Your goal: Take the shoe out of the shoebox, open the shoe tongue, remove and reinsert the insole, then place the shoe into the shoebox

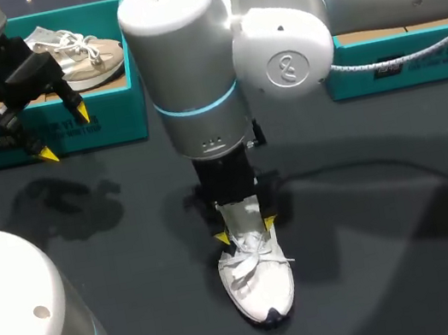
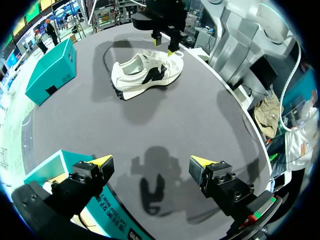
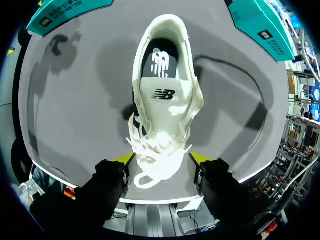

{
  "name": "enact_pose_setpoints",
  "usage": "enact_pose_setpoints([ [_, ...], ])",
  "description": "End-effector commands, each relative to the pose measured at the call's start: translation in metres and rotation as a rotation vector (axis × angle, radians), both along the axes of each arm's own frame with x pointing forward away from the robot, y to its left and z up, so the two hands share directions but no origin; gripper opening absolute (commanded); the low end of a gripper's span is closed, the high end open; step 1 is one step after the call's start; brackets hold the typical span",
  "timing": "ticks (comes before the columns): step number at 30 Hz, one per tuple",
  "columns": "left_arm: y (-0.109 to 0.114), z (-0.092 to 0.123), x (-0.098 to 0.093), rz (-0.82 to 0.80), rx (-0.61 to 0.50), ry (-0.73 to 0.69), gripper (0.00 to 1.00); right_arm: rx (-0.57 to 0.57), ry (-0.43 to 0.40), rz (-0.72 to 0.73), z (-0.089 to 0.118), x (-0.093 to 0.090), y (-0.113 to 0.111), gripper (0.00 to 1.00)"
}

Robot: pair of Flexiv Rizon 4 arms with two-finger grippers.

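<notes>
Shoe (image 1: pixel 258 278) out of box (image 1: pixel 122 107), upright mid-table (image 1: pixel 389 216). Insole (image 3: pixel 160 62) in place (tongue state unclear). Right gripper (image 1: pixel 246 231) jaws apart astride laces. Left gripper (image 1: pixel 64 133) jaws apart, empty. Insole work and reboxing likely outstanding.

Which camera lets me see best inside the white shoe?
The right wrist view: it looks straight into the white shoe, showing its insole. The head view shows only toe and laces, the right arm hiding the opening. The left wrist view shows it side-on.
</notes>
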State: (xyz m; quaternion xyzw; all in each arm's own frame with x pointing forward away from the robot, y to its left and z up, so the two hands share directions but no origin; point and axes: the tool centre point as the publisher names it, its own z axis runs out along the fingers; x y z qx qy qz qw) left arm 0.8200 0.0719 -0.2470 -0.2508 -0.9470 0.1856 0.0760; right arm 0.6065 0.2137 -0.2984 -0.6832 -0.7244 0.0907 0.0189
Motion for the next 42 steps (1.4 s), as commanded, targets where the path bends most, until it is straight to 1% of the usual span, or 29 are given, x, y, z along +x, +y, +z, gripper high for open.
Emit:
enact_pose_setpoints([
  [1, 0.000, 0.000, -0.001, -0.001, 0.001, -0.002, 1.00, 0.010, -0.040, -0.009, 0.007, -0.013, -0.008, 0.47],
  [5, 0.000, 0.000, -0.001, -0.001, 0.001, -0.002, 1.00, -0.005, -0.056, -0.005, 0.012, -0.015, -0.005, 0.35],
  [10, 0.000, 0.000, -0.001, -0.001, 0.001, -0.002, 1.00, -0.003, -0.069, 0.024, 0.010, -0.007, -0.002, 0.33],
  [14, 0.000, 0.000, -0.001, -0.001, 0.001, -0.002, 1.00, 0.013, -0.080, 0.070, 0.004, 0.009, -0.002, 0.31],
  [19, 0.000, 0.000, -0.001, -0.001, 0.001, -0.002, 1.00, 0.024, -0.072, 0.107, -0.007, 0.031, -0.004, 0.31],
  [24, 0.000, 0.000, -0.001, -0.001, 0.001, -0.002, 1.00, 0.036, -0.078, 0.120, -0.017, 0.045, -0.011, 0.29],
  [28, 0.000, 0.000, -0.001, -0.001, 0.001, -0.002, 1.00, 0.060, -0.076, 0.143, -0.026, 0.056, -0.010, 0.26],
  [32, 0.000, 0.000, -0.001, -0.001, 0.001, -0.002, 1.00, 0.092, -0.052, 0.161, -0.039, 0.068, -0.009, 0.22],
  [34, 0.000, 0.000, -0.001, -0.001, 0.001, -0.002, 1.00, 0.089, -0.052, 0.167, -0.036, 0.069, -0.007, 0.22],
  [38, 0.000, 0.000, -0.001, -0.001, 0.001, -0.002, 1.00, 0.037, -0.088, 0.165, -0.016, 0.064, -0.002, 0.22],
  [42, 0.000, 0.000, -0.001, -0.001, 0.001, -0.002, 1.00, 0.014, -0.101, 0.181, -0.013, 0.065, 0.000, 0.22],
])
